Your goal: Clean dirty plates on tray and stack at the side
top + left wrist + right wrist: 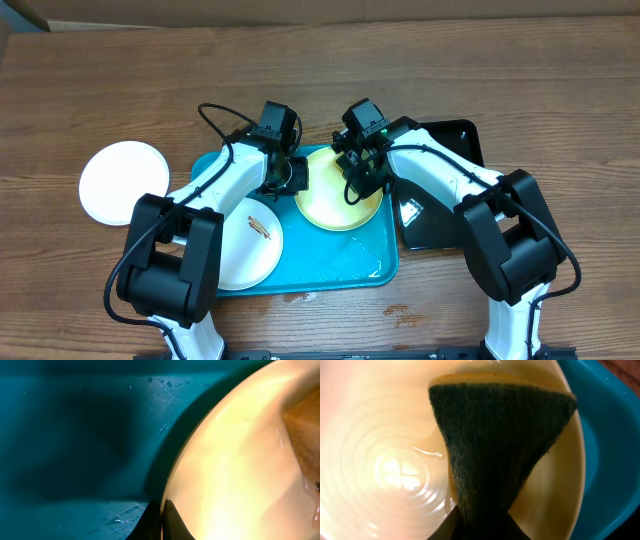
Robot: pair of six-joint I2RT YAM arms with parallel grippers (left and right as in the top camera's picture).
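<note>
Sponge (495,445) pinched tight in the right gripper (480,525), pressed into the yellow plate (380,460)
The left gripper (161,520) is clamped on that plate's rim, steadying it in the tray (75,435); a hard scrub could twist the wet, glossy plate out of so thin a pinch. No smear shows on it; a smeared plate (250,250) waits in the tray, a white plate (123,182) lies on the table (100,80)

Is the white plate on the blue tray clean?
No, the overhead view shows a dark brown smear near the middle of the white plate lying on the turquoise tray.
</note>
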